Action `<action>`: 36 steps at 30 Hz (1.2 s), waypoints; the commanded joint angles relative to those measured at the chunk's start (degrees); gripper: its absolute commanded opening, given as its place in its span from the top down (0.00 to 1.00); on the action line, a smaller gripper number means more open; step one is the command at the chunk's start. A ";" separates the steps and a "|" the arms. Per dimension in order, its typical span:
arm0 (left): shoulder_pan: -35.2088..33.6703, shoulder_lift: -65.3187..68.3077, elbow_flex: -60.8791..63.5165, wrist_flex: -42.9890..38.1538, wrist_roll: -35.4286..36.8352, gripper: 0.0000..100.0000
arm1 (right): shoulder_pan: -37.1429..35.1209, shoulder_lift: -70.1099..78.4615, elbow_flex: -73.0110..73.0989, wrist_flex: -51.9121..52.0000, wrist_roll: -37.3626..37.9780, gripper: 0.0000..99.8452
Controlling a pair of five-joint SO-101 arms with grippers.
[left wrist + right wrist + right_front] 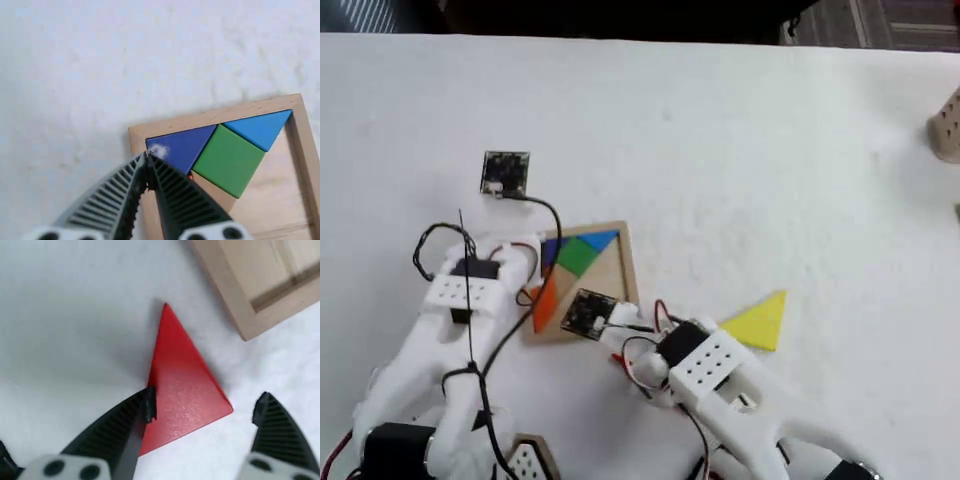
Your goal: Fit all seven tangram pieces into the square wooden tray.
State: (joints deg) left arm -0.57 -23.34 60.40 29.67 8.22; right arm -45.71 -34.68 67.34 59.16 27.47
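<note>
Left jaws pressed together at the dark blue piece (187,145); right jaws spread, seemingly straddling the red triangle (182,387).

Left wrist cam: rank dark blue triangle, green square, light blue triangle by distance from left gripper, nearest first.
1. dark blue triangle: at the tips of the left gripper, in a corner of the tray.
2. green square: next piece along.
3. light blue triangle: far corner.

The high view looks steeply down on the white table (740,130) from well above. Both wrist views sit close over it, facing down; all three share the wooden tray (627,265), the right wrist view catching just one corner
</note>
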 commanded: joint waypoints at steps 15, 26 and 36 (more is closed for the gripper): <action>-0.57 0.48 -3.52 -0.18 0.26 0.98 | 1.63 1.36 -0.35 5.76 10.90 0.66; -0.57 0.48 -3.34 -1.14 0.26 0.98 | 2.51 0.75 0.53 5.32 11.87 0.66; -0.57 0.57 -3.08 -2.55 0.26 0.98 | 5.41 -12.18 2.73 9.10 13.01 0.66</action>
State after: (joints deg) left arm -0.57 -22.81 59.96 29.14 8.22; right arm -42.11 -42.33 69.45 67.78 41.27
